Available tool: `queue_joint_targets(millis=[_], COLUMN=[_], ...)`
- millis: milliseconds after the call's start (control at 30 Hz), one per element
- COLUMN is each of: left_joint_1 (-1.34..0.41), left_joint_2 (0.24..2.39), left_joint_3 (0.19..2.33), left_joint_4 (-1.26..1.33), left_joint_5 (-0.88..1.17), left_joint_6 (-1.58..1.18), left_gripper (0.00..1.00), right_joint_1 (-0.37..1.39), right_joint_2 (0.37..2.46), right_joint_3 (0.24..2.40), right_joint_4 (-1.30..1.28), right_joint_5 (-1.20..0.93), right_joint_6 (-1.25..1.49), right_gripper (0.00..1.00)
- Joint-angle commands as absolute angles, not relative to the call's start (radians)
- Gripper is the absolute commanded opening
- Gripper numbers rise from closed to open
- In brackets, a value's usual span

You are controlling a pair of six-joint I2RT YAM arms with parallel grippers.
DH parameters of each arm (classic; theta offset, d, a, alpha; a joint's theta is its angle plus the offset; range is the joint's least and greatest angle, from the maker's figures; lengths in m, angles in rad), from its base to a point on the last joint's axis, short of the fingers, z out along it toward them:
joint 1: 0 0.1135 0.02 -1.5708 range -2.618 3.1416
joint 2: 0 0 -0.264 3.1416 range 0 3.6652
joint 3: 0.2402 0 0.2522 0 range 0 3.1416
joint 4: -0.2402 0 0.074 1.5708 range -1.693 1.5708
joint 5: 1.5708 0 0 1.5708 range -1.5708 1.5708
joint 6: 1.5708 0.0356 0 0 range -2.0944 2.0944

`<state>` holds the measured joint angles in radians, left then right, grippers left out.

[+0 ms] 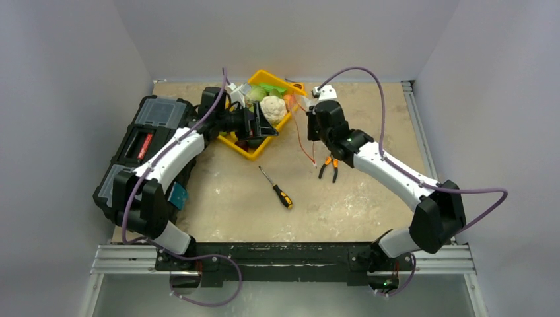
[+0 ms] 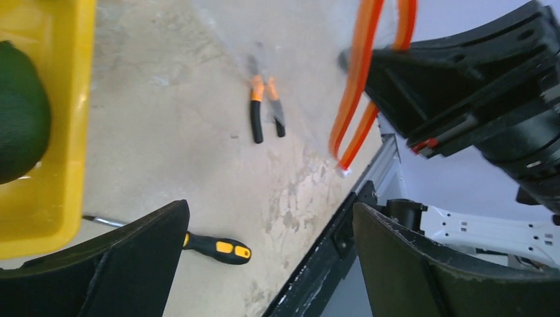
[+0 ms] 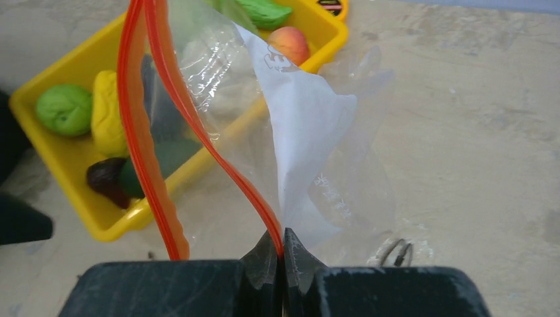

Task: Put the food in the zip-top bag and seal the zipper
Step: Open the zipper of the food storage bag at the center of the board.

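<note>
My right gripper (image 3: 282,241) is shut on the red-orange zipper (image 3: 198,112) of the clear zip-top bag (image 3: 317,132), which hangs open above the table beside the yellow tray (image 3: 63,162). The tray holds a green lime (image 3: 64,109), yellow corn (image 3: 109,112), a dark eggplant (image 3: 104,178), an avocado (image 3: 165,162) and an orange-red fruit (image 3: 288,43). The top view shows cabbage (image 1: 256,94) and cauliflower (image 1: 273,109). My left gripper (image 2: 271,257) is open and empty at the tray's near edge (image 2: 59,132), facing the zipper (image 2: 360,86). The avocado (image 2: 20,112) lies at its left.
Orange-handled pliers (image 1: 329,168) and a black-and-yellow screwdriver (image 1: 277,188) lie on the table in front of the tray. A black toolbox (image 1: 142,142) stands at the left under my left arm. Grey walls close in the sides and back.
</note>
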<state>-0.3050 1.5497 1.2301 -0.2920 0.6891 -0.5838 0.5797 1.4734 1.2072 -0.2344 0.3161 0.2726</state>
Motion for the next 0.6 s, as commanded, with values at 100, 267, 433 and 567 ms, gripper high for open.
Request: queue_joint_targets(millis=[100,267,433,567], left_joint_1=[-0.349,-0.373,-0.403,-0.416], left_joint_2=[1.479,1.489,1.505,1.494], left_joint_3=[1.237,1.270,1.298,1.305], left_joint_4=[-0.249,-0.322,-0.385,-0.403], left_joint_5=[0.685,0.644,0.585,0.562], left_joint_6=[-0.561,-0.524,-0.480,-0.462], left_gripper=[0.91,0.82,0.74,0.72], right_joint_1=[0.632,0.673,0.713,0.752], right_joint_2=[1.428,1.427,1.427,1.450], right_joint_3=[1.164,1.166,1.162,1.154], right_joint_4=[-0.120,-0.076,-0.063,-0.049], right_joint_5=[0.194,0.160,0.179,0.219], right_joint_6=[0.412,0.465,0.491,0.505], right_gripper=[0.00,0.00,0.00,0.00])
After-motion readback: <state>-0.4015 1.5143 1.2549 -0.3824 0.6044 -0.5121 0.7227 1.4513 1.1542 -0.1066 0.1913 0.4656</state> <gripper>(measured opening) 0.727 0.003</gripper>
